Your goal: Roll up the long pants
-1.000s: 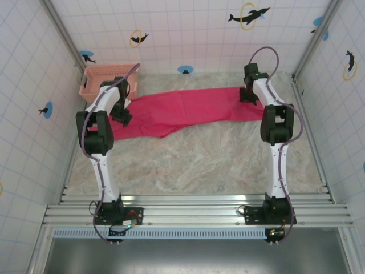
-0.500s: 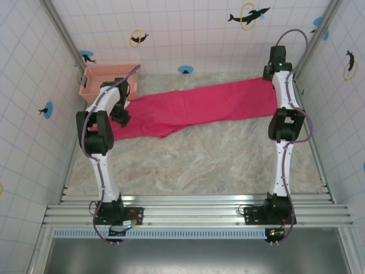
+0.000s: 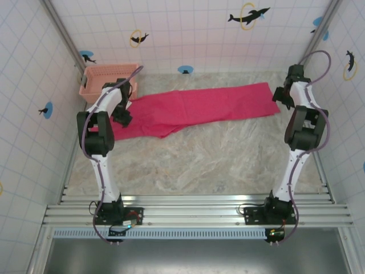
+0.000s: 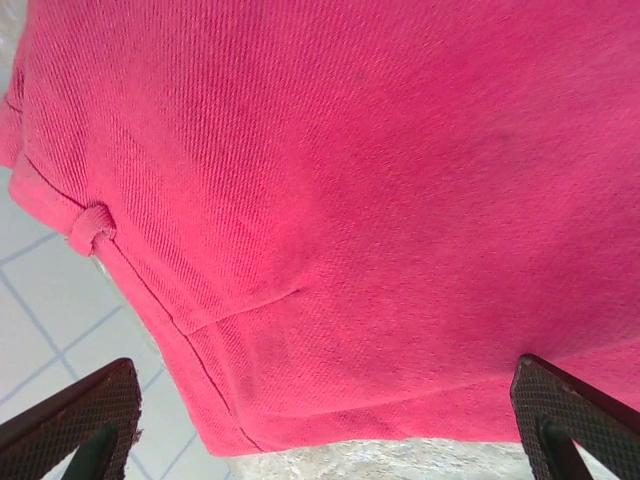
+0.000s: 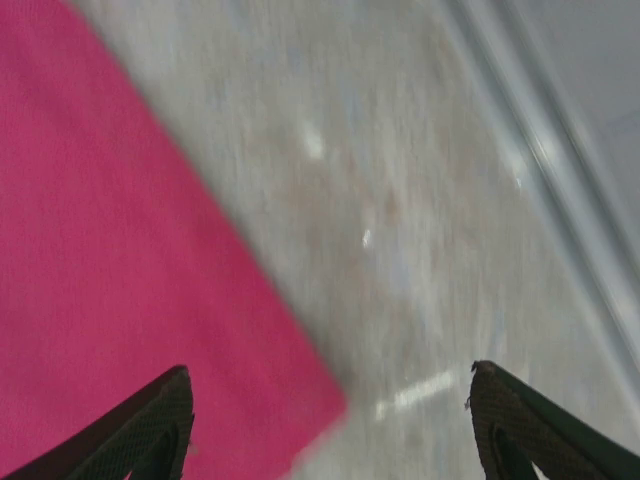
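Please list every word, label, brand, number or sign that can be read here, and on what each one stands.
There is no readable text.
Bright magenta-red fabric long pants: plain, no label visible.
Pale pink plastic lattice basket: no lettering visible.
White tiled walls: black dolphin stickers with yellow rings, pictures without words.

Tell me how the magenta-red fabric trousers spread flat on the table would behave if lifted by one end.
Probably floppy: the magenta-red fabric trousers lie flat and thin on the marbled tabletop, so a lifted end would likely sag. Likely light for their size. Their woven texture suggests pushing may bunch them rather than slide.
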You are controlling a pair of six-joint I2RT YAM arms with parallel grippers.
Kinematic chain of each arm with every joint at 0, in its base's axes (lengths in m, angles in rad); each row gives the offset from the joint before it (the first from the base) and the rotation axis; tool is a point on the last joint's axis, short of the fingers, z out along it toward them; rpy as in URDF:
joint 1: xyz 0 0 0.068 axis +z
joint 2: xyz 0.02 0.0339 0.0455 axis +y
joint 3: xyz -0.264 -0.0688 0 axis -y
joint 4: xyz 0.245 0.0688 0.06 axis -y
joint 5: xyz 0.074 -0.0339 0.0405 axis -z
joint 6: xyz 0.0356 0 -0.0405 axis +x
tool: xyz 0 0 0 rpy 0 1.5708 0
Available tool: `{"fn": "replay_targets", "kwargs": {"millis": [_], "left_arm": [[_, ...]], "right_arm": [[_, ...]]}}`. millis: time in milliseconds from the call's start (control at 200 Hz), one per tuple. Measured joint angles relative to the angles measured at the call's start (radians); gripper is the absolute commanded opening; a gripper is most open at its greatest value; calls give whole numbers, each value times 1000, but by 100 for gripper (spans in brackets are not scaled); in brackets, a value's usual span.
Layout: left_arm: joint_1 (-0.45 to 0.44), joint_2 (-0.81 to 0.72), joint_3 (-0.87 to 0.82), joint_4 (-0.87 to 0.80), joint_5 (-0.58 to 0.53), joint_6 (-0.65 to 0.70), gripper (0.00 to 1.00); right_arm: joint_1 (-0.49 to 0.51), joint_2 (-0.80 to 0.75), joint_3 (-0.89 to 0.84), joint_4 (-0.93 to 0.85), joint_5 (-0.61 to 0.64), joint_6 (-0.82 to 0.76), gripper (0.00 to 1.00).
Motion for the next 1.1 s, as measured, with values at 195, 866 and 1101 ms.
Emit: {"fn": "replay_targets", "kwargs": {"millis": [195, 866, 1101], "left_arm": [[-40, -34, -11, 0, 43, -3, 97], [-77, -65, -37, -11, 81, -10, 97], [-201, -39, 53, -52, 131, -48, 97]], "right_arm": [[-50, -243, -403, 186, -177, 141, 75], [-42, -120, -507, 604, -405, 496, 61], [-23, -78, -493, 648, -418, 562, 21]]}}
